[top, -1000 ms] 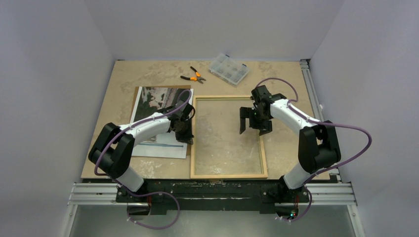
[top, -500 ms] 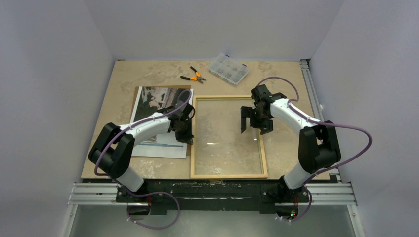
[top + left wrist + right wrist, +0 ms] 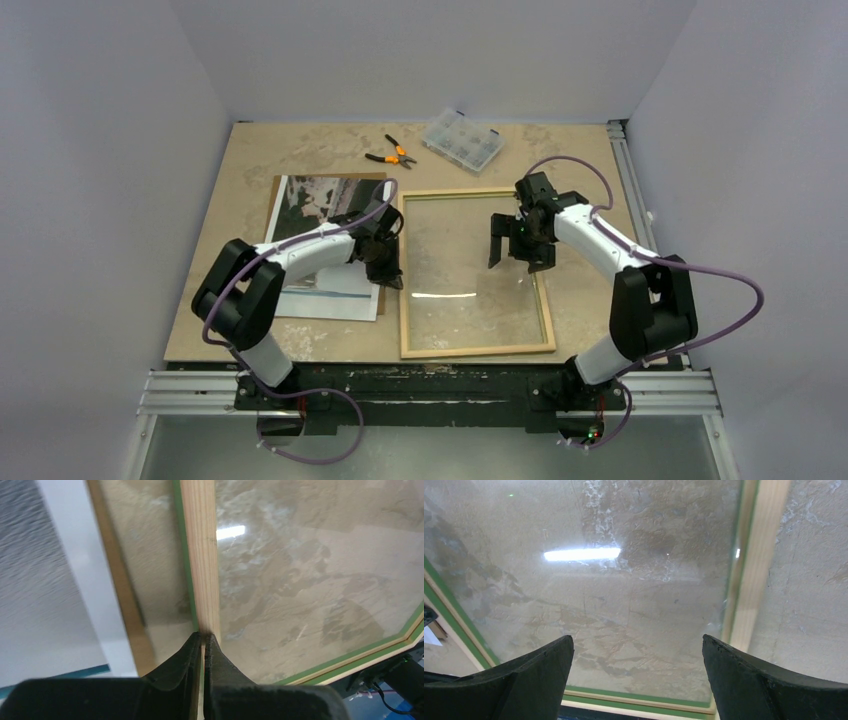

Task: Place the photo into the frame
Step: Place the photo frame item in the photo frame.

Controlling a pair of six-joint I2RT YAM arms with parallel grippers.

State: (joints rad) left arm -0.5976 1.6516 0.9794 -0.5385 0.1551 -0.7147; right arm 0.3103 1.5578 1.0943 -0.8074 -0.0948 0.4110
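Pale natural wood upward, green front downward: large thin rectangular picture frame [image 3: 478,350] with clear pane, lying on the beige stone-patterned table [image 3: 330,342], long axis from near to far, near end turned a little toward the right.

On its left long rail, about the middle: left gripper [image 3: 392,272], closed tight, black fingertips pressed against the wooden rail, not around it, well shown in the left wrist view. Raised off the table or only resting there: not possible to tell.

Just beside, to the left of that same rail: large glossy rectangular paper print [image 3: 318,205], dark grey-and-white scene with white border, picture side up, on a brown fibreboard backing sheet [image 3: 276,195], long axis also near to far, nearly parallel to the frame.

So, for the coming move: print to the left of the frame, close to the left arm, well apart from the right one. Judged the natural choice for fetching it: left arm, after moving away from the rail.

Farther, above the far half of the pane, near the right rail: right gripper [image 3: 517,252], jaws spread wide, holding nothing.

At the far edge: orange-handled pliers [image 3: 391,154] and clear plastic compartment box [image 3: 462,140], not involved.
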